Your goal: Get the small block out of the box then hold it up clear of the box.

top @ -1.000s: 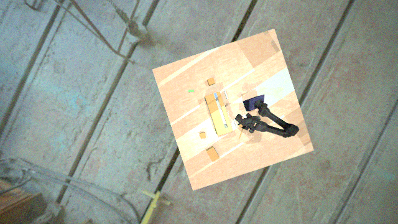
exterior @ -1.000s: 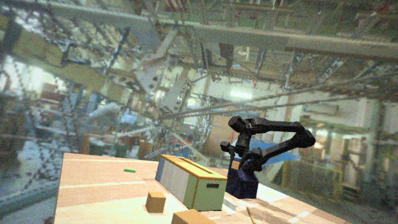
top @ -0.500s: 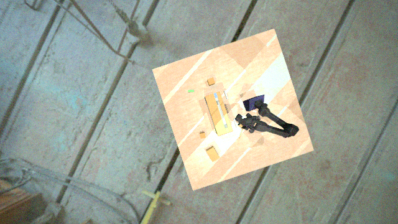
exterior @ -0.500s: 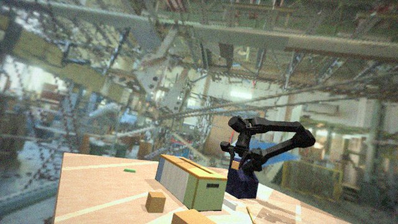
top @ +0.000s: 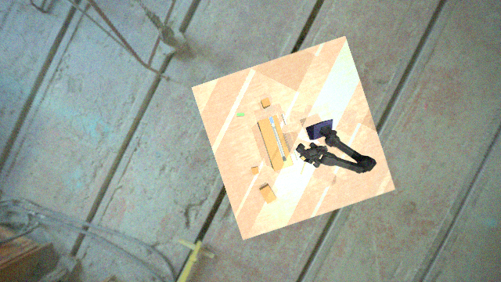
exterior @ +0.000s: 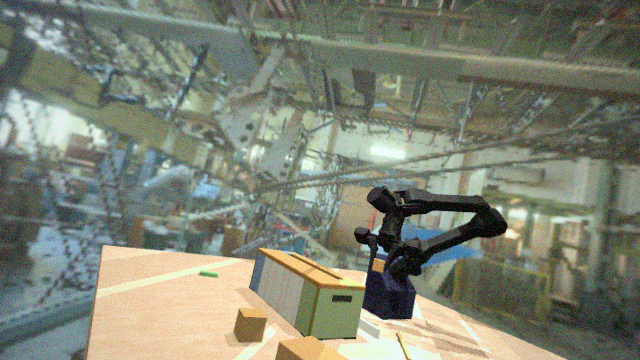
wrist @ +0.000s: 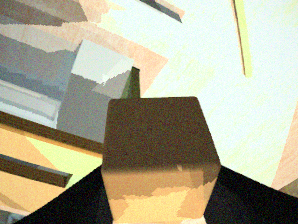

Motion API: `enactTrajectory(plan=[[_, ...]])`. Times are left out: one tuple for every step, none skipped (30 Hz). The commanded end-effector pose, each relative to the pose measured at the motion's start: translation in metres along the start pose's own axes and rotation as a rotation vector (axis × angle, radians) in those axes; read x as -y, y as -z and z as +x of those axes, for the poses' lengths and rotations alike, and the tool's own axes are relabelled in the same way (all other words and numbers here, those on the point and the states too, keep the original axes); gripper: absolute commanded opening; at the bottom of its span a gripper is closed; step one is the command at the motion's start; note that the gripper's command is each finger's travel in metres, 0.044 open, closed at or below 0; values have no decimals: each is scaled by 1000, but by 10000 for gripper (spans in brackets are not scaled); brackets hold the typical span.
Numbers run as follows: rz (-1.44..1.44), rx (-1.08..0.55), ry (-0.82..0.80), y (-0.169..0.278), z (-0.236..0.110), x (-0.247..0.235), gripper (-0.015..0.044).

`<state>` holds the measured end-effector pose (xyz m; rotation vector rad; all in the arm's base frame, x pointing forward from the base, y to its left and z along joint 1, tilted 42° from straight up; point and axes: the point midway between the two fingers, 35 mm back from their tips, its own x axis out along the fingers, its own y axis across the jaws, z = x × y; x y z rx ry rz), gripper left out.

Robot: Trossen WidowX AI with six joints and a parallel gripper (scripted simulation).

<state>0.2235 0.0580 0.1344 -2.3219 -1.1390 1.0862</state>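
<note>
My gripper (top: 302, 153) (exterior: 376, 260) (wrist: 154, 169) is shut on the small tan block (exterior: 378, 265) (wrist: 160, 156). It holds the block in the air, above the table (top: 344, 78) (exterior: 150, 310) and just off the box's long side nearest the arm base. In the wrist view the block fills the middle, between the two dark fingers. The long box (top: 274, 142) (exterior: 310, 290) (wrist: 27, 145) has an orange top with a slot and a green end. It stands upright in the middle of the table, below and to the side of the held block.
The dark blue arm base (top: 320, 129) (exterior: 390, 297) stands beside the box. Three loose tan blocks (top: 265, 103) (top: 254, 170) (top: 268, 193) lie around the box; two show in the exterior view (exterior: 250, 324) (exterior: 300, 350). A small green chip (top: 240, 114) (exterior: 208, 273) lies further off.
</note>
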Motion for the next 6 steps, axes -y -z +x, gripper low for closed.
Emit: enactTrajectory(plan=[[4,-3,3,0,0,1,0],[4,-3,3,0,0,1,0],[4,-3,3,0,0,1,0],[4,-3,3,0,0,1,0],[4,-3,3,0,0,1,0],[4,-3,3,0,0,1,0]])
